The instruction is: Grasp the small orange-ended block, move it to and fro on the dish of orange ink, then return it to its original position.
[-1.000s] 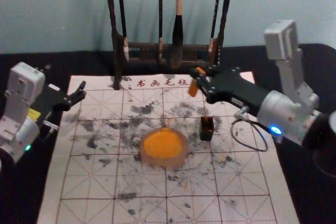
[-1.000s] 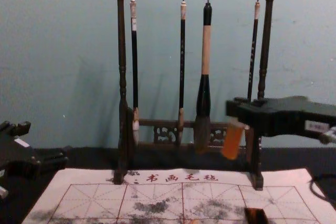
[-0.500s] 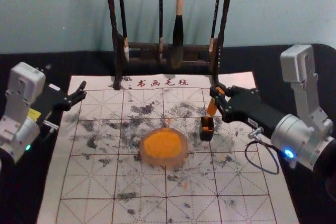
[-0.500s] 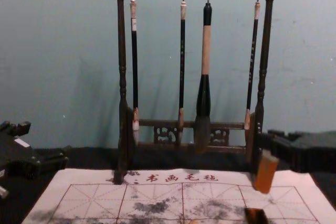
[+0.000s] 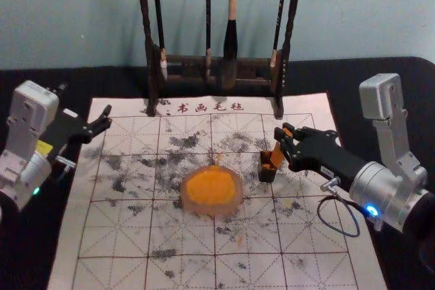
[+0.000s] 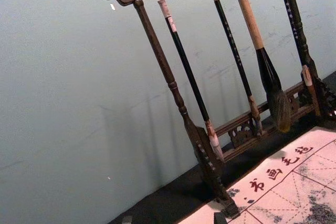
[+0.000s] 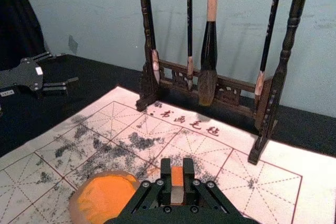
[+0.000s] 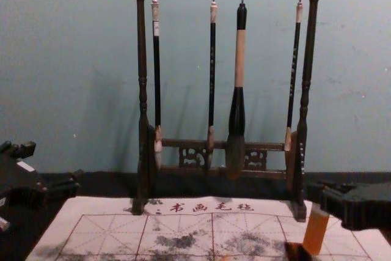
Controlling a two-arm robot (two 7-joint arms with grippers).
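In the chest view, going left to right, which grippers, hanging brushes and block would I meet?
Left gripper → slim brush → second slim brush → thick brush → last slim brush → orange block with the right gripper shut on its upper end.

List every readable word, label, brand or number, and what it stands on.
"书画毛毡": on the mat, near its far edge.
Hanging brushes: handle characters and a white label, too small to read.
Left claw and right claw: labels too small to read.
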